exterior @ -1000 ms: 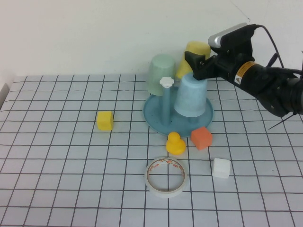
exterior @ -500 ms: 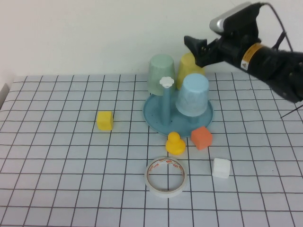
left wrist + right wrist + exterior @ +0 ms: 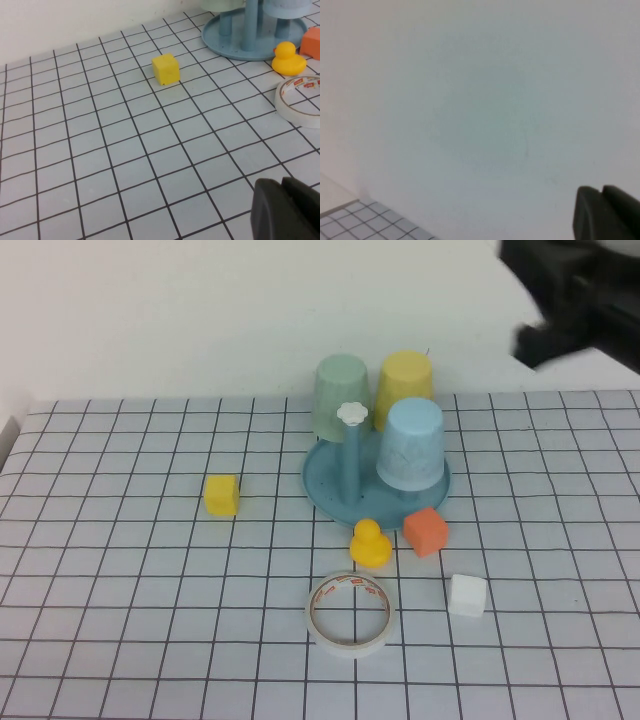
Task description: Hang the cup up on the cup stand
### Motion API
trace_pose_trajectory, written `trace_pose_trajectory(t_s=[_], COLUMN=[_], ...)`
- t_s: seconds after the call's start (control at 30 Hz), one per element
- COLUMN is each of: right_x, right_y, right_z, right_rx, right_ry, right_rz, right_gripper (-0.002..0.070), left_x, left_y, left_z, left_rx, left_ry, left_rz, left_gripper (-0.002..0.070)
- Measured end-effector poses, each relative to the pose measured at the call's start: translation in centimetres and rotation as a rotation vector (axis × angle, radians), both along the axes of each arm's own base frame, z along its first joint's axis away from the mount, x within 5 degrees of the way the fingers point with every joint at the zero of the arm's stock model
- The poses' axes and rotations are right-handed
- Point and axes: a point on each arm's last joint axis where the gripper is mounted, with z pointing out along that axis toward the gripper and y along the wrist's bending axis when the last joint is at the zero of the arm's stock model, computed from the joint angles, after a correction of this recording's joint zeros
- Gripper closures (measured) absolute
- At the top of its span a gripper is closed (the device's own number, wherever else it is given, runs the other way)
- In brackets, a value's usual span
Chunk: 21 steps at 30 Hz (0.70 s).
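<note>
The yellow cup [image 3: 404, 375] sits upside down at the back of the blue-teal cup stand [image 3: 330, 485], beside the peg with the white flower knob [image 3: 352, 414]. My right arm [image 3: 575, 300] is a dark blur at the top right, well clear of the stand. In the right wrist view my right gripper [image 3: 601, 192] is shut and empty, facing the bare wall. My left gripper [image 3: 281, 184] is shut with nothing in it, well above the grid table, with the stand's base [image 3: 235, 47] some way ahead of it.
A pale green cup [image 3: 340, 395] and a light blue cup [image 3: 411, 443] also hang on the stand. Around it lie a yellow cube [image 3: 221, 494], a yellow duck [image 3: 370, 543], an orange cube [image 3: 427, 531], a white cube [image 3: 467, 595] and a tape roll [image 3: 349, 613].
My right gripper let go of the yellow cup, which now rests on the stand, then shut. The right arm pulled up and away to the top right. The left arm stayed still.
</note>
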Motion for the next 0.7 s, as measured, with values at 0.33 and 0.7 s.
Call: trace_pose_trajectory(t_s=[0.33, 0.7], right_x=[-13.6, -20.7], right_y=[-4.9, -9.4], right_z=[0.5, -4.7], right_rx=[0.066, 0.012], right_ry=[0.0, 0.042], right_rz=[-0.012, -0.251], right_gripper=[0.0676, 0.0677], left_x=[0.0, 0.0], left_y=[0.0, 0.0], left_z=[0.0, 0.0], left_rx=[0.0, 0.0], left_ry=[0.0, 0.0], left_rz=[0.0, 0.0], left_gripper=[0.0676, 0.0676])
